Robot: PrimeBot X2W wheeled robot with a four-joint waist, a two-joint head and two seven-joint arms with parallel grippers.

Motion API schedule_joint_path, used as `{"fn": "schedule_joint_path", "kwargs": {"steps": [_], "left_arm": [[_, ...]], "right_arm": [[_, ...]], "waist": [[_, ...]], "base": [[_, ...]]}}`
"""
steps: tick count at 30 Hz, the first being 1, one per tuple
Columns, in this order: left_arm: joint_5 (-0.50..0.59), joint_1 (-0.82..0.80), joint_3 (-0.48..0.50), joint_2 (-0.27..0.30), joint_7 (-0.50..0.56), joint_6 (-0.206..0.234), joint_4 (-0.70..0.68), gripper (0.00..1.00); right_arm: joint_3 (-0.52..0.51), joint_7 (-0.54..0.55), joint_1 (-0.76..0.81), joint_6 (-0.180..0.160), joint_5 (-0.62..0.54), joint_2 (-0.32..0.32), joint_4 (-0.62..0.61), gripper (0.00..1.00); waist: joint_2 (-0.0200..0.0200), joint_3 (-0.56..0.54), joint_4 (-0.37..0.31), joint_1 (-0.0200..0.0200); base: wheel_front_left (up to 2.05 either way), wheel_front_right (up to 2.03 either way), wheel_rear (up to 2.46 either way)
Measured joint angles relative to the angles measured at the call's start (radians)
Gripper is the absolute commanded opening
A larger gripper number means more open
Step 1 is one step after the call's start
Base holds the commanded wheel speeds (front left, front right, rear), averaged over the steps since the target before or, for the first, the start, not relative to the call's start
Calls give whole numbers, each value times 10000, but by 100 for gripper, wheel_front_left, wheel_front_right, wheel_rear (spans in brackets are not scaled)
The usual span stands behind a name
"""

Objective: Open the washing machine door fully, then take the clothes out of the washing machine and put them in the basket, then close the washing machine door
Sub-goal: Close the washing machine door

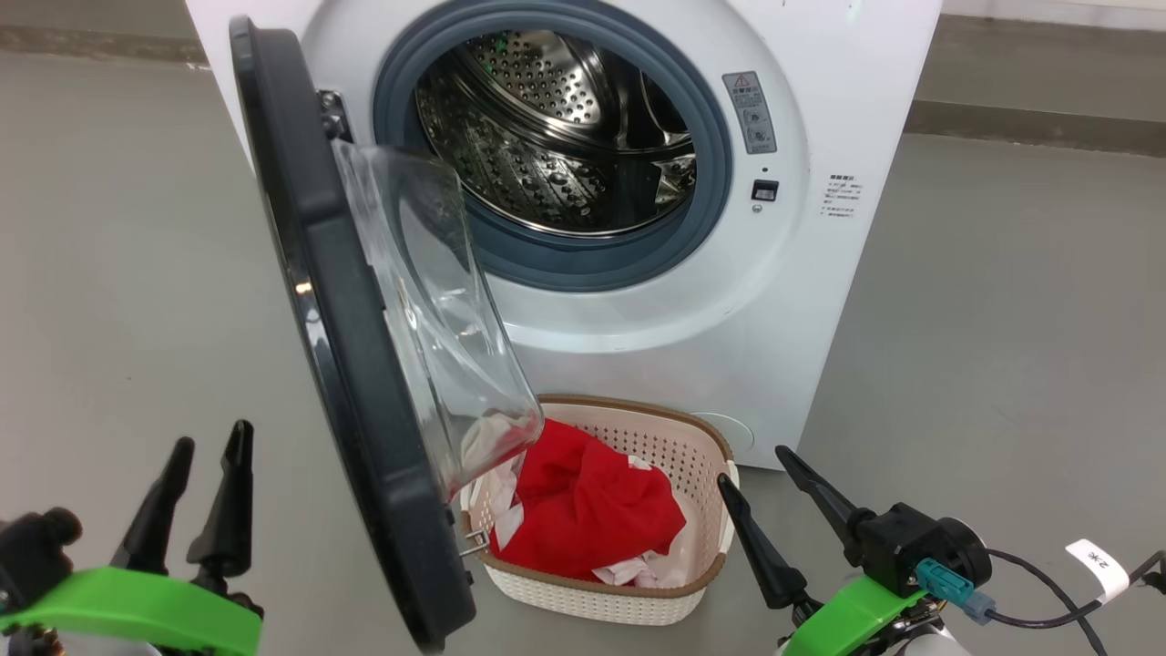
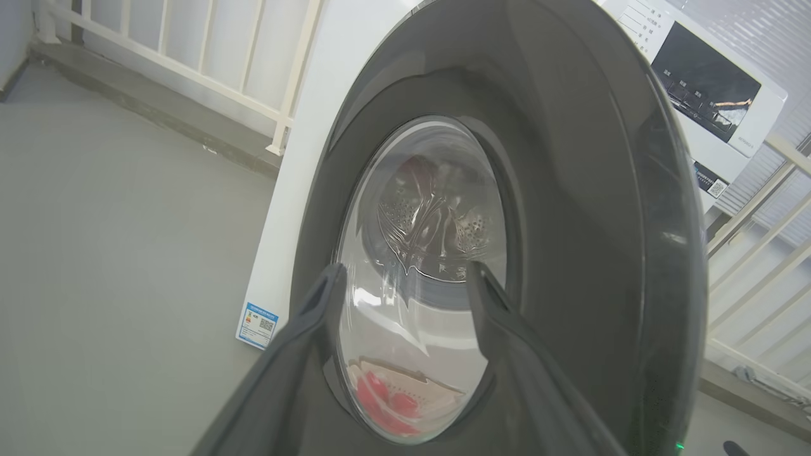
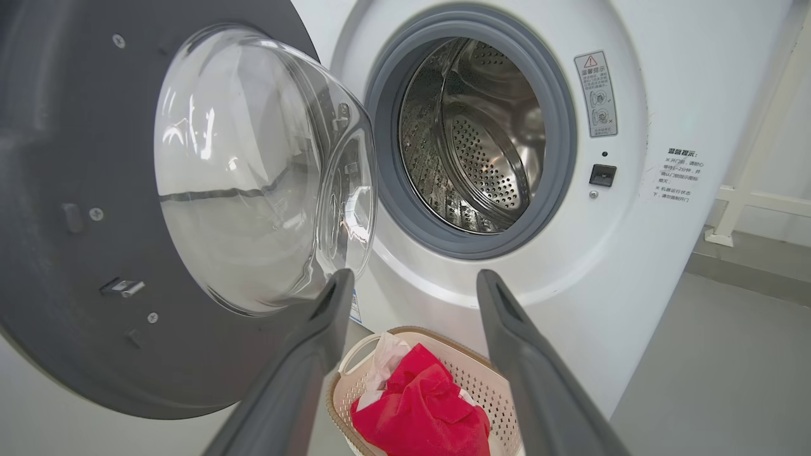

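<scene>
While the clothes (image 1: 583, 510) are being cradled by the basket (image 1: 601, 601) on the grey floor (image 1: 1002, 364), the washing machine door (image 1: 355, 392) is hanging open above it, and left gripper (image 1: 211, 439) and right gripper (image 1: 754, 467) jaws are being held spread, empty.

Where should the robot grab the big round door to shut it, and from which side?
Probably take the washing machine door by its wide black rim at the free edge, nearest the robot, far from the hinge. Come from its outer face, where the open left gripper is. The bulging glass on the inner side is smooth and round, a poor hold.
</scene>
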Motion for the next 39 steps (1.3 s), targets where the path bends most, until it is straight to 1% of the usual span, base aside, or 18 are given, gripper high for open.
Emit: {"fn": "schedule_joint_path", "kwargs": {"steps": [4,7,14,19,24,28,32,39], "left_arm": [[1350,204,-284,201,-1122,4,-79,100],[1965,338,-420,234,-1847,15,-94,100],[3229,790,-909,464,-2688,46,92,100],[3954,1126,-1120,445,-2943,399,90,100],[4305,1410,-1181,384,-3099,573,86,100],[4554,1473,-1200,123,-3181,708,61,100],[4752,1779,-1256,-75,-3181,811,35,100],[5160,1822,-1233,-403,-3183,819,-144,100]], "right_arm": [[21,0,0,0,2,0,-10,100],[25,0,0,0,40,0,-8,100],[25,0,3,0,194,0,-40,100],[10,0,4,0,194,0,-73,100],[-44,0,4,0,194,0,-121,100],[-96,0,4,0,192,0,-151,100],[-109,0,3,0,192,0,-161,100],[-136,0,-1,0,188,-2,-199,100]], "waist": [[0,33,-9,0],[0,32,-22,0],[0,20,-114,0],[0,54,-192,1],[0,148,-251,0],[0,217,-266,0],[0,266,-282,0],[0,452,-288,0]], "base": [[0,0,0],[0,0,0],[0,0,0],[0,0,0],[0,0,0],[0,0,0],[0,0,0],[0,0,0]]}}
